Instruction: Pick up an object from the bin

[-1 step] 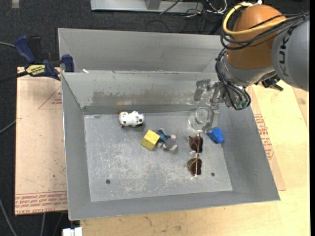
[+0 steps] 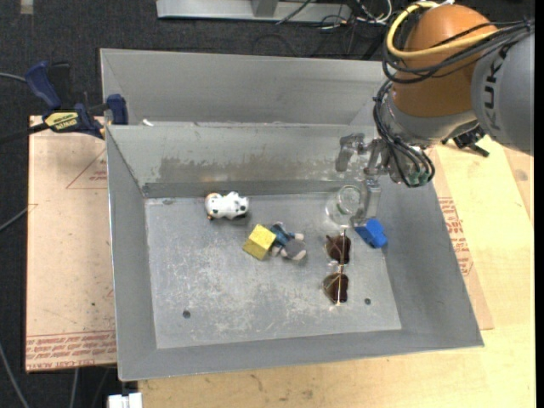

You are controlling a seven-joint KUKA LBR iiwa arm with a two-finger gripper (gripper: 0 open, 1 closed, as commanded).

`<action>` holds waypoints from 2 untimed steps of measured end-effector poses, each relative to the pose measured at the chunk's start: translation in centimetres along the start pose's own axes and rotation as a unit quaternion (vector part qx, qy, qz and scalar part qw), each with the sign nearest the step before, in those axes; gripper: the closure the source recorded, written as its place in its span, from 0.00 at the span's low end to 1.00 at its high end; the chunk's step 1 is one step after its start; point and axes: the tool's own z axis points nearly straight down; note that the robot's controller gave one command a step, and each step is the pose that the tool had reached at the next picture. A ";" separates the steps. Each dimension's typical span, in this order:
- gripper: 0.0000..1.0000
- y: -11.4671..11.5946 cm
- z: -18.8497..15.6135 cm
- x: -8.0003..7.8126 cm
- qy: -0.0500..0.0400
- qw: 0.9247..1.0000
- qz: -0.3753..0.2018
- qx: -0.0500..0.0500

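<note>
My gripper (image 2: pixel 358 170) hangs at the back right of the bin, its two metal fingers apart with nothing between them. Just below it on the bin floor lies a clear, glassy round thing (image 2: pixel 346 203). A small blue block (image 2: pixel 371 233) rests to the right of that, near the right wall. In front of the clear thing lies a pair of brown-lensed sunglasses (image 2: pixel 338 267), stretched toward the bin's front.
Mid-floor there is a yellow block (image 2: pixel 260 242) touching a small blue-and-grey figure (image 2: pixel 290 246). A white toy with black spots (image 2: pixel 226 206) lies near the back wall. The arm with its orange cover reaches in from the upper right.
</note>
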 end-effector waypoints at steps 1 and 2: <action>0.00 -1.2 4.3 1.5 -0.002 0.999 -0.054 0.000; 0.00 -3.2 6.0 3.1 0.001 0.975 -0.220 -0.001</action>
